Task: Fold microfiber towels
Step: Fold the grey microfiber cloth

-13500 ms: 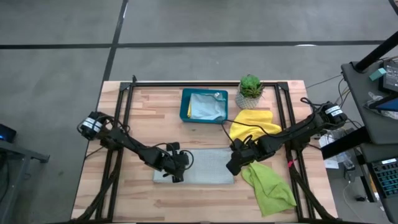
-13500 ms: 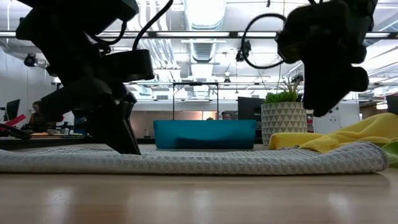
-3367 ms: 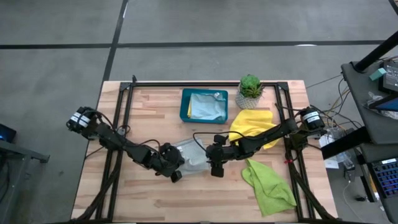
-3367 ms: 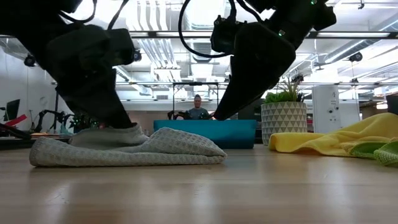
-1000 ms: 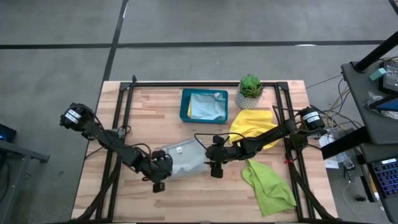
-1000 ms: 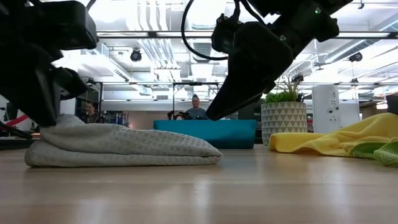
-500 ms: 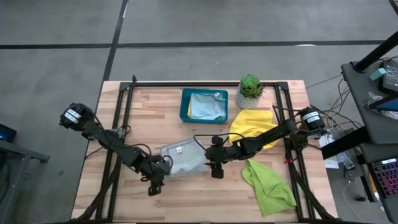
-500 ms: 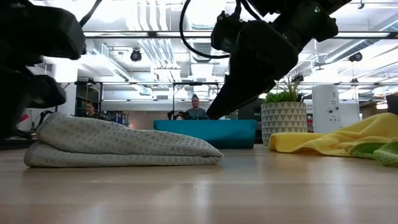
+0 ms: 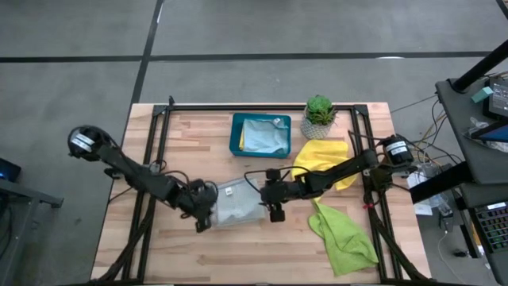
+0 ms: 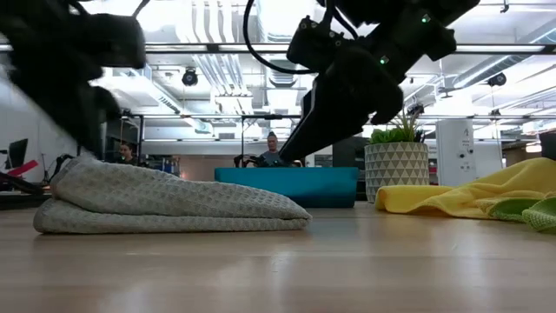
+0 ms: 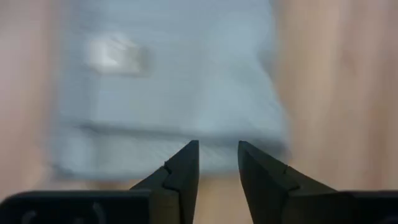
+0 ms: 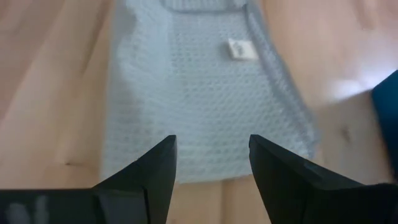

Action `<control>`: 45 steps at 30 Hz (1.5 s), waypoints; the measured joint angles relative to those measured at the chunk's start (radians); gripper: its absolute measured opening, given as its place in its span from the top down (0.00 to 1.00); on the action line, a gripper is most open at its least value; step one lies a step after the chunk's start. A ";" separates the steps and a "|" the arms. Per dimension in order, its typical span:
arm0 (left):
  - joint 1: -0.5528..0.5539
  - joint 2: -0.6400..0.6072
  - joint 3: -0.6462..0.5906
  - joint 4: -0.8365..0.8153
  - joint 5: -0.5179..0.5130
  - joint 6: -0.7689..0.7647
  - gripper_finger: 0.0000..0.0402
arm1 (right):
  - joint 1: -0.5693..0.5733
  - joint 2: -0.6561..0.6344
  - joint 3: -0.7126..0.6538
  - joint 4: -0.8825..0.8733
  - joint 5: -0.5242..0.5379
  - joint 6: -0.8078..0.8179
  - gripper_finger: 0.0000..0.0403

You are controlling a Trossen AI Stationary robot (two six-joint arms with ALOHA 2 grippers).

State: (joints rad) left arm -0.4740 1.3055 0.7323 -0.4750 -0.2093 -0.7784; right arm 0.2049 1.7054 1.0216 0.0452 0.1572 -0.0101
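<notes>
A pale grey microfiber towel (image 9: 238,202) lies folded on the wooden table, its layers stacked thicker at its left end (image 10: 78,204). My left gripper (image 9: 200,218) hovers open just above that left end, with its fingertips (image 11: 217,152) over the towel's edge and nothing between them. My right gripper (image 9: 272,208) stands open above the towel's right end (image 12: 199,93) and is clear of it in the low view (image 10: 304,139). A yellow towel (image 9: 321,155) and a lime green towel (image 9: 341,234) lie loose at the right.
A teal tray (image 9: 236,135) holding a light blue cloth stands at the far middle. A potted plant (image 9: 319,115) is beside it on the right. Bare wood lies along the near edge (image 9: 238,254) and at the far left.
My left gripper has come off the grey towel's left end, first drawing back toward the table's left edge, then rising and moving toward the far edge over that end. The towel has been folded over on itself. My right gripper has turned a good way.
</notes>
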 joint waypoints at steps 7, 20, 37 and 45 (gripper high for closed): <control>0.154 0.027 -0.005 -0.059 -0.029 -0.461 0.78 | -0.057 0.000 -0.028 0.109 -0.002 -0.182 0.52; 0.248 0.126 0.012 -0.067 0.100 -0.466 0.77 | -0.112 0.005 -0.165 0.337 -0.061 -0.165 0.52; 0.272 0.153 -0.003 0.012 0.030 -0.417 0.57 | -0.112 0.005 -0.176 0.365 -0.110 -0.154 0.52; 0.272 0.159 -0.001 0.020 0.064 -0.409 0.58 | -0.112 0.005 -0.175 0.364 -0.109 -0.144 0.52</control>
State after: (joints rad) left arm -0.2024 1.4649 0.7311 -0.4550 -0.1449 -1.1876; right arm 0.0933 1.7107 0.8463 0.4095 0.0478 -0.1543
